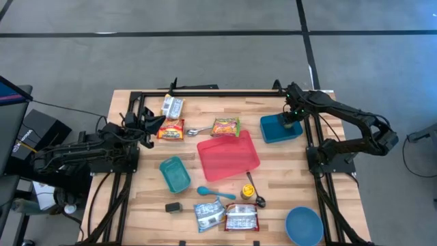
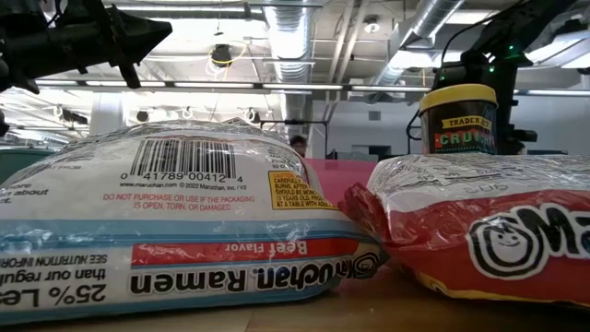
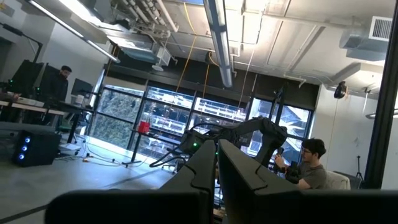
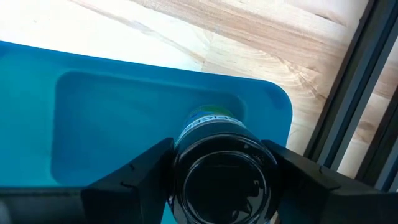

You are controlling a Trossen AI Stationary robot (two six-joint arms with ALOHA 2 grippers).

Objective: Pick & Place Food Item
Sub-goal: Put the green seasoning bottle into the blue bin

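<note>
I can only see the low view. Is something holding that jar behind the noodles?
Observer: No, the right gripper is at another jar; that one stands free.
Operator: What's under it?
Observer: Bare wood, near the table's front middle.
Operator: Where's the other arm?
Observer: The left gripper waits at the left edge, beside a ramen pack.

1. bare wood lies between the red tray and the blue container.
2. ramen packs crowd the table's near edge beside the blue bowl.
3. the black frame rail blocks the right side.
</note>
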